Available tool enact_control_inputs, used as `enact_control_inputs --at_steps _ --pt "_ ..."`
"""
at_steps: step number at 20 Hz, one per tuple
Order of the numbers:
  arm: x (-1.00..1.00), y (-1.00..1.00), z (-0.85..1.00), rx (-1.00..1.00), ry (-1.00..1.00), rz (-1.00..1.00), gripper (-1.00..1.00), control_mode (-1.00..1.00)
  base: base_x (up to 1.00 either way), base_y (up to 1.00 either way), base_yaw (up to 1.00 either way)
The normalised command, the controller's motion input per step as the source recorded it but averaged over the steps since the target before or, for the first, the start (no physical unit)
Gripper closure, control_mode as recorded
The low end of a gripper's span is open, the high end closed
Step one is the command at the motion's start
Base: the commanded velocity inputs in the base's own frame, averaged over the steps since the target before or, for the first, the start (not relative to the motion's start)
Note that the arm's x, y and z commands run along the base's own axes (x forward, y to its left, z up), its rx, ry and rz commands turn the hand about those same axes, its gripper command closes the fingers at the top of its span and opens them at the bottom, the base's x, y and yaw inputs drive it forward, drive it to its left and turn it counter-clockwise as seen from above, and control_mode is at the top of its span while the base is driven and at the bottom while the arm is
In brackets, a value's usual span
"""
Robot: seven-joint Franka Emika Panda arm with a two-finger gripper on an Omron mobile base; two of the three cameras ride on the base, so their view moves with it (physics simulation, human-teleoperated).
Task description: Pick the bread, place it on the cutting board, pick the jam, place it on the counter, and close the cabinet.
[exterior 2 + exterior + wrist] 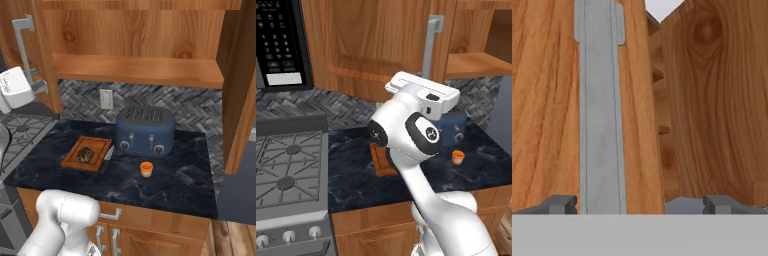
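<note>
Fingers (639, 204) spread wide, silver handle (600, 110) between; bread (85, 154) on cutting board (75, 161)

The dark marbled worktop (190, 165) carries a blue toaster (145, 131) at the far side. Left of it lies the cutting board (99, 146), with a knife (108, 156) along its right edge. The jam (146, 169) stands near the toaster's front.
</note>
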Motion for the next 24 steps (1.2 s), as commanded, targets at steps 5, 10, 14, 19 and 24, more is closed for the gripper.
enact_control_inputs --at_steps 5,10,14,19,24 --pt "0.31 -0.24 0.0 0.0 0.0 0.02 -1.0 -1.0 0.0 0.0 0.0" --pt "0.38 -0.25 0.0 0.0 0.0 0.04 -1.0 -1.0 0.0 0.0 0.0" --pt "0.36 -0.22 -0.02 0.0 0.0 0.06 -1.0 -1.0 0.0 0.0 0.0" --pt "0.3 -0.2 -0.06 0.0 0.0 0.1 -1.0 -1.0 0.0 0.0 0.0" --pt "0.29 -0.15 -0.1 0.0 0.0 0.12 -1.0 -1.0 0.0 0.0 0.0"
